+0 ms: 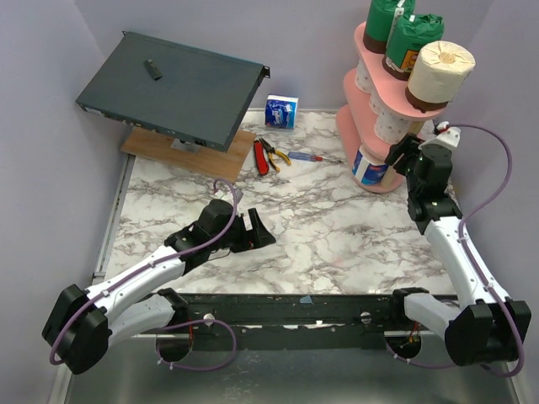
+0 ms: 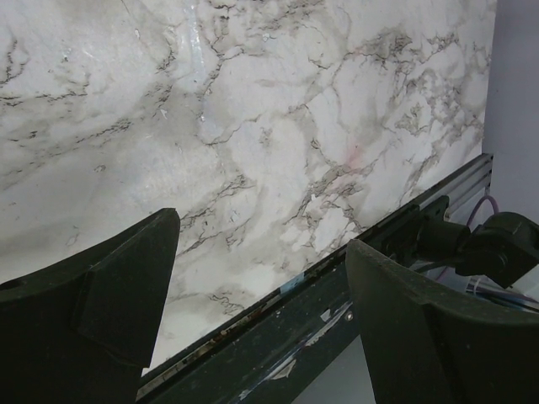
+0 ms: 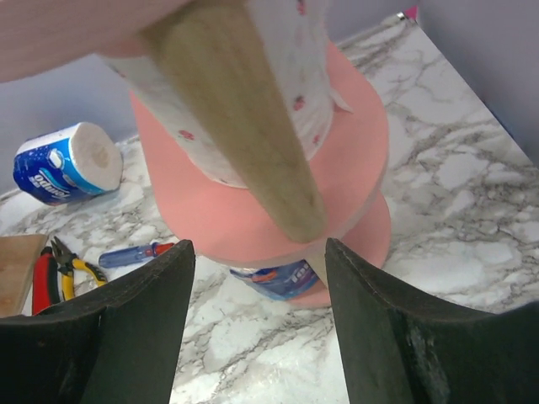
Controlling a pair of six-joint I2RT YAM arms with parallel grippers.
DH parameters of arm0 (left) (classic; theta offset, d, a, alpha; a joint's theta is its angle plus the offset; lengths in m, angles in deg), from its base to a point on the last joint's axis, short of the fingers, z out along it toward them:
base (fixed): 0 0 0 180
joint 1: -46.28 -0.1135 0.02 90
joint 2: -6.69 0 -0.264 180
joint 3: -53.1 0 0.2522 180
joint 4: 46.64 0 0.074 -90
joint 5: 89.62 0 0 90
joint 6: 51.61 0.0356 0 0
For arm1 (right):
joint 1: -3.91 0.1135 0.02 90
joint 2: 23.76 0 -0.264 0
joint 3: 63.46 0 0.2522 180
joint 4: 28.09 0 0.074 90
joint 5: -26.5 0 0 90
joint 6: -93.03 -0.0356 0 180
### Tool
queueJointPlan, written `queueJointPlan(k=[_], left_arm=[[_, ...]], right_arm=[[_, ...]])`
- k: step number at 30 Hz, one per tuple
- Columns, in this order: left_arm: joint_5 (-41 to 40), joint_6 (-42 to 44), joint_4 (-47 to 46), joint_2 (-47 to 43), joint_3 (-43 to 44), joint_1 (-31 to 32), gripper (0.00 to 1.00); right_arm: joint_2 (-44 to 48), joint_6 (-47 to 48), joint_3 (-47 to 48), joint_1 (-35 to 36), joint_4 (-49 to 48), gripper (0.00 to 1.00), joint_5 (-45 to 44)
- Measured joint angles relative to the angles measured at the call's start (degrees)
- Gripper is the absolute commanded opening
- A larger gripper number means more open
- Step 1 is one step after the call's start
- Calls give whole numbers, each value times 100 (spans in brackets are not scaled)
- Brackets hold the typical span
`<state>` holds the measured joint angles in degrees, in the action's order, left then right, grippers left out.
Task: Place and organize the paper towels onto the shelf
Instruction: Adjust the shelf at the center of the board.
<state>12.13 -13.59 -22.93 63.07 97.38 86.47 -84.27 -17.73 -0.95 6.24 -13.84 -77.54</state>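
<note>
pink shelf (image 1: 394, 86) at the far right of the marble table (image 1: 337, 244), three oval boards on wooden posts (image 3: 244, 126).

on the top board: two green-wrapped rolls (image 1: 413, 40) and one bare white roll (image 1: 440, 71), all upright and close together. under the top board: a white roll with small red print (image 1: 389, 126), upright on the middle board, and a second white roll (image 1: 364, 76) farther back. on the bottom board: a blue-and-white roll (image 1: 369, 166), tucked under the middle board.

one more blue-and-white wrapped roll (image 1: 281, 110) on its side on the table near the back wall, well apart from the shelf.

right pincer (image 1: 400, 156) just beside the near end of the shelf, raised, pointed at a post and the bottom roll. jaws apart, nothing between them, no contact with any roll to be made out.

left pincer (image 1: 253, 229) out over bare marble at the left, well apart from the shelf. jaws wide apart, nothing in them.

yellow-and-black-handled pliers (image 1: 267, 156) and a screwdriver (image 1: 307, 157) on the table between box and shelf. dark grey box (image 1: 173, 88) at the back left, propped on a wooden board (image 1: 187, 150).
</note>
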Motion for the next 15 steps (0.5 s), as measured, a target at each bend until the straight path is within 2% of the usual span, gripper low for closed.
queueJointPlan(k=[8, 15], left_arm=[[9, 15, 2, 59, 28, 0, 84], [9, 17, 2, 76, 63, 0, 84]], right_arm=[[-522, 551, 181, 341, -439, 58, -564], [-638, 675, 188, 341, -522, 62, -1049]])
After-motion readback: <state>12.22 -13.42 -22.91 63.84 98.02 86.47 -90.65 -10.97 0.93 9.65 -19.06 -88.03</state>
